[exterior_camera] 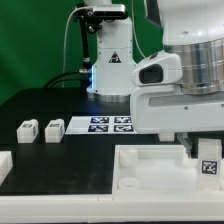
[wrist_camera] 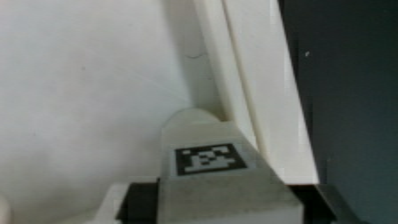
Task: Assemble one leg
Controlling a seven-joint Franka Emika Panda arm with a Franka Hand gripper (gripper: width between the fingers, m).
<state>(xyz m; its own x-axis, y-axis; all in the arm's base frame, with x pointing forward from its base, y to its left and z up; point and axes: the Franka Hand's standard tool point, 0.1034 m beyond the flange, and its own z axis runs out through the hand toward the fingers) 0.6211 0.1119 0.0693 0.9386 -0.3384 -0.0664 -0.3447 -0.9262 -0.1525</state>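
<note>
My gripper [exterior_camera: 203, 156] hangs at the exterior view's right over the large white tray-like part [exterior_camera: 150, 168]. It is shut on a leg [exterior_camera: 210, 166], a small white peg whose marker tag faces the camera. In the wrist view the leg [wrist_camera: 210, 150] sits between my gripper's [wrist_camera: 214, 205] dark fingers [wrist_camera: 157, 200], pointing down at the tray's inner corner beside its raised rim [wrist_camera: 240, 70]. I cannot tell if the leg touches the tray floor. Two more legs [exterior_camera: 27, 130] [exterior_camera: 52, 129] lie on the black table at the exterior view's left.
The marker board [exterior_camera: 105, 124] lies flat behind the tray. Another white part [exterior_camera: 4, 164] shows at the exterior view's left edge. The arm's base [exterior_camera: 110, 60] stands at the back. Black table [wrist_camera: 347, 90] lies just outside the tray rim.
</note>
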